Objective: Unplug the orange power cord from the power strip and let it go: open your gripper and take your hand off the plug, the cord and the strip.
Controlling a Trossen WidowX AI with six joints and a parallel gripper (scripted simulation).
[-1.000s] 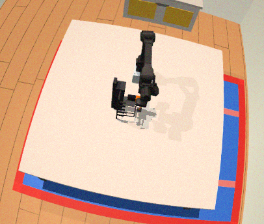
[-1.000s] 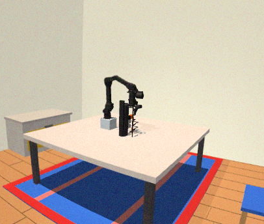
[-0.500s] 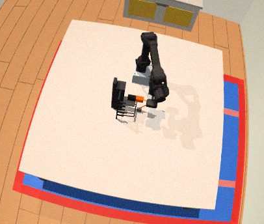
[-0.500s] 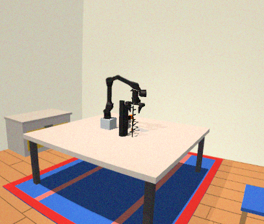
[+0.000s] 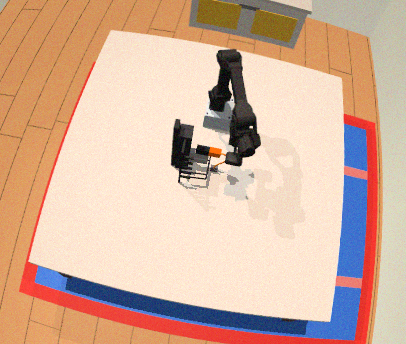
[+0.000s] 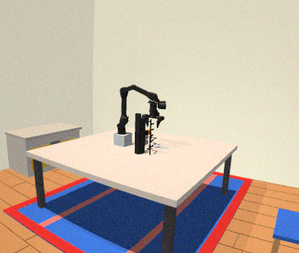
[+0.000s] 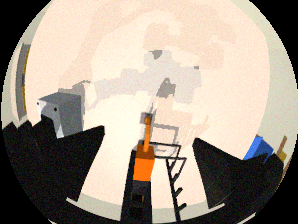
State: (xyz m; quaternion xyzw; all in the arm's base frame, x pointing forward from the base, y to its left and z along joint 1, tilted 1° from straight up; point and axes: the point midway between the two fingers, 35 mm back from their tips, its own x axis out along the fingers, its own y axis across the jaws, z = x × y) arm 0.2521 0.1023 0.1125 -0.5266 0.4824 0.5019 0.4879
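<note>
In the wrist view the black gripper (image 7: 148,183) has its fingers spread wide, gripping nothing. Between them, seemingly untouched, the orange plug (image 7: 143,165) projects from the upright black power strip (image 5: 181,142) on the pale worktop (image 5: 124,225).

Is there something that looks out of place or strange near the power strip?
Yes. The orange plug sticks out sideways from the upright black power strip, above the table. The open gripper is beside it and holds nothing. Whether the plug is fully out is unclear.
</note>
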